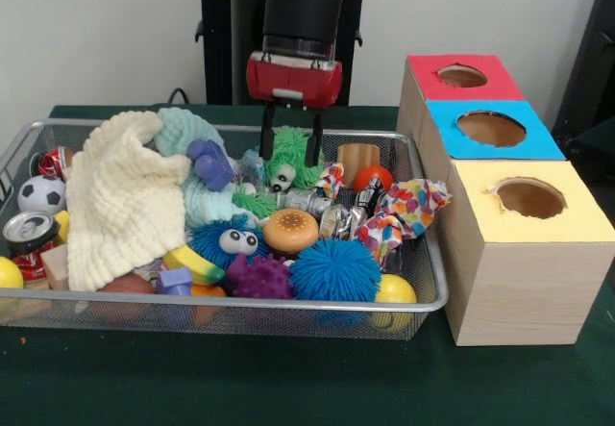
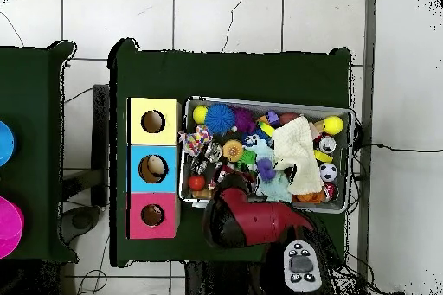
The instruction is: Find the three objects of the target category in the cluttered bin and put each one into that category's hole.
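The wire mesh bin (image 1: 288,305) is full of mixed toys; it also shows in the overhead view (image 2: 260,101). My gripper (image 1: 291,142) is open and hangs over the bin's back middle. Its two black fingers (image 1: 267,136) stand either side of a green fuzzy toy (image 1: 288,162). A striped tan-orange piece (image 1: 358,159) sits just right of the gripper at the back rim; I cannot tell its shape. No striped orange figure shows clearly. The red-surround hole (image 1: 462,76) is the far one in the pale wooden box (image 1: 519,282); it also shows in the overhead view (image 2: 152,214). In that view the arm (image 2: 251,218) hides the gripper.
A cream knitted cloth (image 1: 125,200) covers the bin's left part. A toy burger (image 1: 290,230), a blue spiky ball (image 1: 335,270), a red-orange ball (image 1: 373,176) and a patterned cloth (image 1: 404,210) lie nearby. The blue-surround hole (image 1: 491,128) and the yellow-surround hole (image 1: 529,197) are nearer the camera.
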Tool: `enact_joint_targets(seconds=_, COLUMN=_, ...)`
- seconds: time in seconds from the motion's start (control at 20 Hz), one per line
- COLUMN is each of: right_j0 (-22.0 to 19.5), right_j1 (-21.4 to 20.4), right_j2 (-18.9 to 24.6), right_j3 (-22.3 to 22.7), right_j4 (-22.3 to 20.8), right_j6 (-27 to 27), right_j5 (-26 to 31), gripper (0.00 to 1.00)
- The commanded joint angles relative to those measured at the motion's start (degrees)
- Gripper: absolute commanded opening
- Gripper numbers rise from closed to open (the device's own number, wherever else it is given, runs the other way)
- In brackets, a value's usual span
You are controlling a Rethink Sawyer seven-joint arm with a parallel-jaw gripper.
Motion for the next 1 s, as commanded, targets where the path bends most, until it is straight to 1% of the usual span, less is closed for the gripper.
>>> enact_joint_targets(seconds=0.05, right_j0=-0.5, right_j1=-9.4, right_j2=7.2, right_j3=0.5, right_j4=0.9, right_j6=3.3, right_j5=7.2, gripper=1.0)
enact_joint_targets(seconds=0.2, right_j0=0.3, right_j1=-11.7, right_j2=7.0, right_j3=0.3, right_j4=1.7, right_j6=3.6, right_j5=8.0, gripper=1.0)
enact_joint_targets(seconds=0.35, right_j0=-1.1, right_j1=-13.2, right_j2=9.6, right_j3=1.1, right_j4=2.0, right_j6=4.2, right_j5=8.1, gripper=1.0)
enact_joint_targets(seconds=0.45, right_j0=-1.9, right_j1=-13.0, right_j2=10.9, right_j3=1.5, right_j4=1.9, right_j6=5.5, right_j5=5.8, gripper=1.0)
enact_joint_targets(seconds=0.6, right_j0=-2.0, right_j1=-11.0, right_j2=11.4, right_j3=0.8, right_j4=1.4, right_j6=6.8, right_j5=1.5, gripper=1.0)
enact_joint_targets(seconds=0.65, right_j0=-2.5, right_j1=-10.0, right_j2=12.2, right_j3=0.6, right_j4=0.8, right_j6=7.0, right_j5=0.2, gripper=1.0)
enact_joint_targets(seconds=0.75, right_j0=-2.7, right_j1=-7.9, right_j2=12.4, right_j3=0.3, right_j4=0.2, right_j6=7.2, right_j5=-2.0, gripper=1.0)
enact_joint_targets(seconds=0.8, right_j0=-2.2, right_j1=-6.7, right_j2=11.9, right_j3=-0.1, right_j4=0.0, right_j6=6.9, right_j5=-3.2, gripper=1.0)
enact_joint_targets(seconds=0.85, right_j0=-2.5, right_j1=-5.7, right_j2=12.7, right_j3=-0.3, right_j4=-0.6, right_j6=6.8, right_j5=-3.7, gripper=1.0)
enact_joint_targets(seconds=0.95, right_j0=-2.0, right_j1=-3.9, right_j2=12.2, right_j3=-1.0, right_j4=-1.0, right_j6=6.1, right_j5=-5.0, gripper=1.0)
enact_joint_targets(seconds=1.0, right_j0=-1.2, right_j1=-3.4, right_j2=11.1, right_j3=-1.4, right_j4=-0.8, right_j6=5.5, right_j5=-4.7, gripper=1.0)
